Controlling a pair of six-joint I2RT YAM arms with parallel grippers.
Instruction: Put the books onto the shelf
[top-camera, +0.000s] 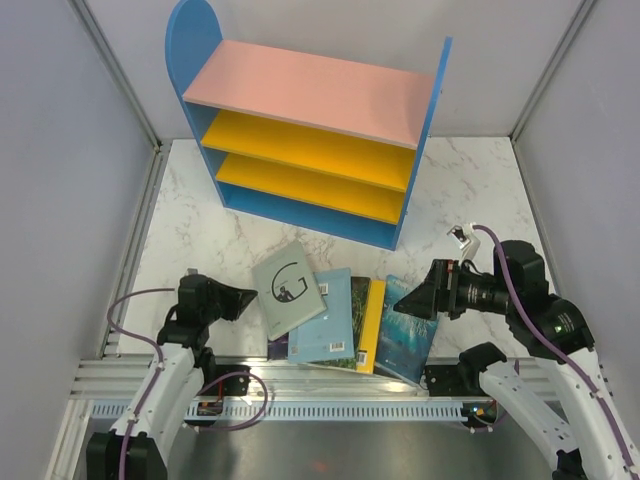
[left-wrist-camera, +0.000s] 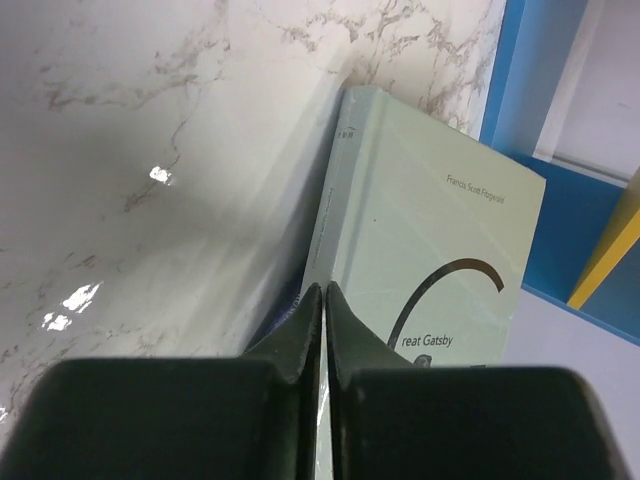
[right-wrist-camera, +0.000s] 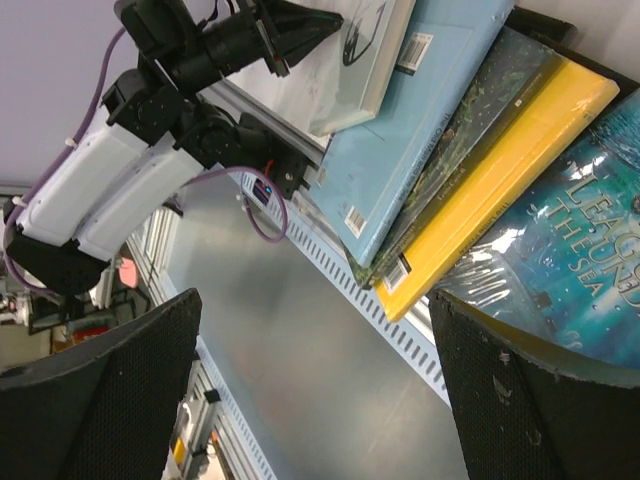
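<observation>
Several books lie fanned at the table's near edge. The grey-green "G" book (top-camera: 288, 285) (left-wrist-camera: 430, 250) (right-wrist-camera: 365, 50) is on top, over a light blue book (top-camera: 330, 325) (right-wrist-camera: 430, 110), a dark-covered one (right-wrist-camera: 480, 110), a yellow one (top-camera: 372, 320) (right-wrist-camera: 500, 170) and a teal ocean book (top-camera: 405, 340) (right-wrist-camera: 570, 240). My left gripper (top-camera: 250, 295) (left-wrist-camera: 325, 290) is shut at the left edge of the "G" book, nothing between its jaws. My right gripper (top-camera: 400, 303) (right-wrist-camera: 315, 310) stands open beside the teal book, holding nothing. The shelf (top-camera: 310, 140) (left-wrist-camera: 560, 200) stands behind, its boards bare.
A slotted metal rail (top-camera: 330, 385) (right-wrist-camera: 340, 270) runs along the near edge under the overhanging books. Grey walls (top-camera: 60, 180) close in left and right. The marble tabletop (top-camera: 190, 230) stretches between the books and the shelf.
</observation>
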